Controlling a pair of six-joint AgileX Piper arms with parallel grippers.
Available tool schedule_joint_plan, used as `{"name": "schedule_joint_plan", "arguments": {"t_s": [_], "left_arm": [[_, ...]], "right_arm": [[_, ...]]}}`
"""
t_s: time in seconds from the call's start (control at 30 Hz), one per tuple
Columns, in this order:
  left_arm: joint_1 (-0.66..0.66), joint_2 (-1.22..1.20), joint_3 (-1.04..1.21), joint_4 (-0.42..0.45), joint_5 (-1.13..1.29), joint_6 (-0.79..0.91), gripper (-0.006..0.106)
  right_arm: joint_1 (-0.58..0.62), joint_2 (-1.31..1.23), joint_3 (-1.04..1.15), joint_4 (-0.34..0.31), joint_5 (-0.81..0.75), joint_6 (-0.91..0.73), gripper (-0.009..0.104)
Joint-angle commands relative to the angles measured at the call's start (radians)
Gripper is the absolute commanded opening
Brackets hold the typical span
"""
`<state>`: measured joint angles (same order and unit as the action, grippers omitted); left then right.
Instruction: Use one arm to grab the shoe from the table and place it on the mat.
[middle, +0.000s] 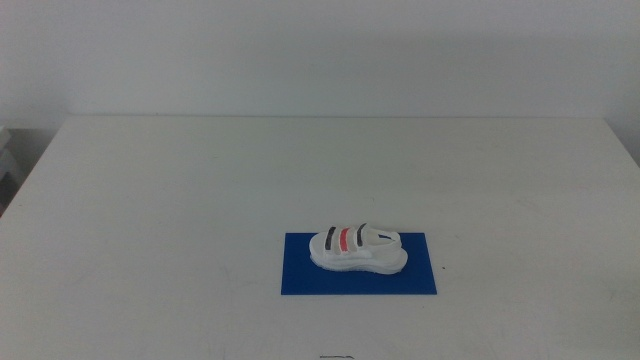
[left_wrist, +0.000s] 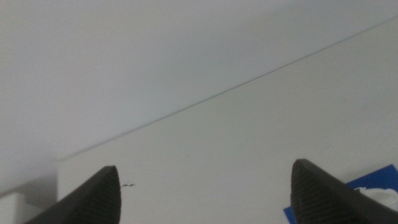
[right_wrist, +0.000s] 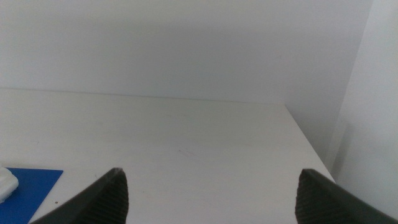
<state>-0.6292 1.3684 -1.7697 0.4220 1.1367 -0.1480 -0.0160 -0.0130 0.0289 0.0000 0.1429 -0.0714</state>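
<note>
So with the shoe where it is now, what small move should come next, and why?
Probably none beyond keeping both arms parked. The shoe already lies on the blue mat, inside its edges. The left gripper and right gripper are both open, empty and out of the middle view.

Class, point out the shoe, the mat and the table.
shoe (middle: 357, 247), middle view, on its red strap.
mat (middle: 300, 280), middle view, on its bare near-left corner.
table (middle: 200, 190), middle view, on bare tabletop.
</note>
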Motion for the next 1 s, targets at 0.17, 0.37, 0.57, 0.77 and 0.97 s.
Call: {"name": "schedule_joint_plan", "arguments": {"t_s": [0.17, 0.37, 0.57, 0.77, 0.97], "left_arm": [[0.269, -0.287, 0.358, -0.227, -0.365, 0.049, 0.094], [0.493, -0.538, 0.693, -0.327, -0.56, 0.048, 0.094], [0.6, -0.809, 0.973, -0.338, -0.681, 0.038, 0.094], [0.603, -1.018, 1.161, -0.331, -0.742, 0.038, 0.094], [0.603, -1.205, 1.444, -0.346, -1.014, 0.081, 0.094]], "right_arm": [[0.002, -0.019, -0.019, -0.009, -0.078, -0.005, 0.094], [0.002, -0.019, -0.019, -0.009, -0.078, -0.005, 0.094], [0.002, -0.019, -0.019, -0.009, -0.078, -0.005, 0.094], [0.002, -0.019, -0.019, -0.009, -0.078, -0.005, 0.094], [0.002, -0.019, -0.019, -0.009, -0.078, -0.005, 0.094]]}}
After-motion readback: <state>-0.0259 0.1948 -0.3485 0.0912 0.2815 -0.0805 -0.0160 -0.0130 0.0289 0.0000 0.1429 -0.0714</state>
